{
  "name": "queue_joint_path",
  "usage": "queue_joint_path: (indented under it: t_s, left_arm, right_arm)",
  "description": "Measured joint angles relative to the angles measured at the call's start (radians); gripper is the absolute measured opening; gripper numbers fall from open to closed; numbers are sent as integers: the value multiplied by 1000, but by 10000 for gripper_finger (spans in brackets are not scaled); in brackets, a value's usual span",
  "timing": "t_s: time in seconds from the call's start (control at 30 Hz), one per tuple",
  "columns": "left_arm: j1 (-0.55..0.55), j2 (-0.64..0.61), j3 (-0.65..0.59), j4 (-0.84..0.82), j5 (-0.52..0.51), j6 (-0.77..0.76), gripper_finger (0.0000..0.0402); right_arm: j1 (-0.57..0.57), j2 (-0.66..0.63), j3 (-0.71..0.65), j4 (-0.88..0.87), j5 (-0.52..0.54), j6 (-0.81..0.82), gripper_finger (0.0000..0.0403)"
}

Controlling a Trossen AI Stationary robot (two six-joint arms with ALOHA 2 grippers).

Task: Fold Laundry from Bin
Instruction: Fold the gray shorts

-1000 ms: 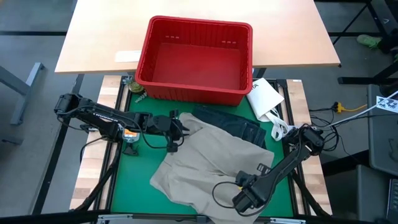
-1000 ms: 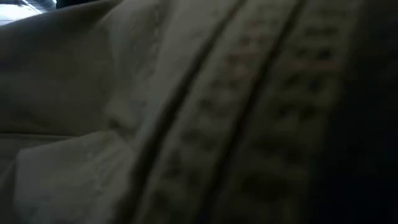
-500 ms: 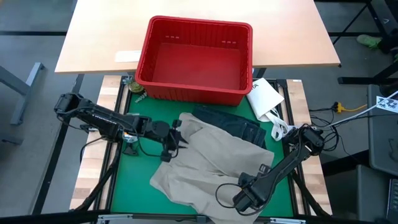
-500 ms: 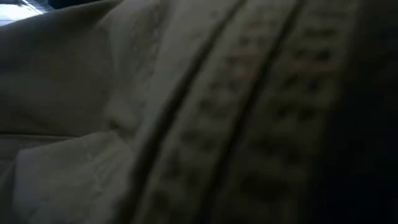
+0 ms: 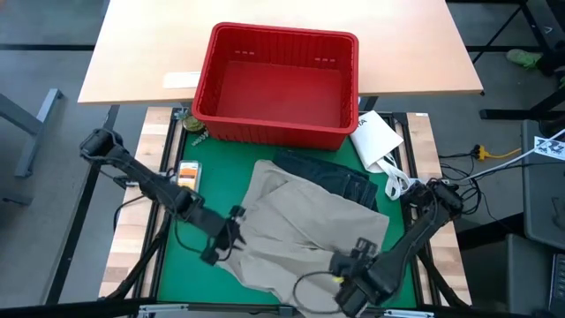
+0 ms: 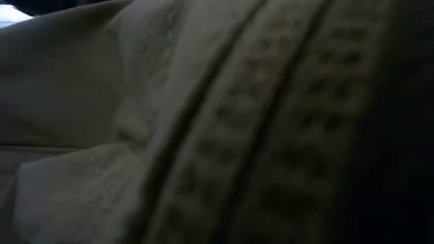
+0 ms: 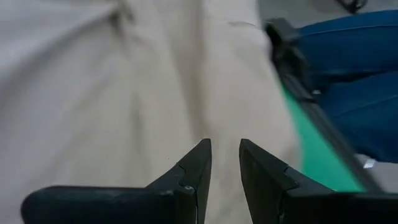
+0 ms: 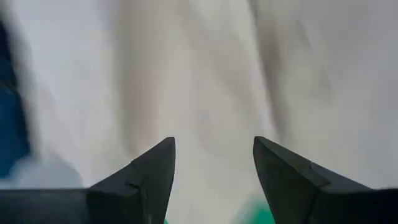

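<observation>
One tan khaki trousers (image 5: 300,230), one dark garment (image 5: 340,181), one empty bin (image 5: 278,84); my right end effector (image 8: 214,165) gapes empty, my left end effector (image 7: 225,165) stands narrowly parted, holding nothing

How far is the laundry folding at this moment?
Done: the red bin is empty. In hand: the khaki trousers lie spread on the green mat, over a dark garment; the left gripper and open right gripper sit at their near edge. Left: no finished fold shows in the khaki trousers.
</observation>
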Motion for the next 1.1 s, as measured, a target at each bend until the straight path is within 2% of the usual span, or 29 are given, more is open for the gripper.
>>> queue_joint_path:
  t_s: [0.13, 0.23, 0.4, 0.63, 0.8, 0.97, 1.1]
  left_arm:
    - [-91, 20, 0, -3, -17, -92, 80]
    - [-145, 51, 0, -3, -67, -138, 80]
    - [-202, 126, 0, -3, -114, -191, 80]
    - [-243, 296, 0, -1, -112, -269, 80]
    - [-250, 398, 6, 20, -11, -274, 80]
    - [-249, 401, 6, 21, 87, -294, 80]
    - [-254, 353, -1, -5, 83, -296, 80]
  right_arm:
    - [31, 15, -1, 237, 238, -23, 216]
    - [47, 52, -1, 377, 305, -111, 216]
    - [51, 145, -1, 458, 272, -158, 216]
    - [49, 248, -2, 473, 238, -158, 216]
    - [49, 275, -2, 471, 137, -157, 216]
    - [49, 295, -2, 461, 22, -156, 216]
    - [49, 290, -1, 461, 25, -148, 216]
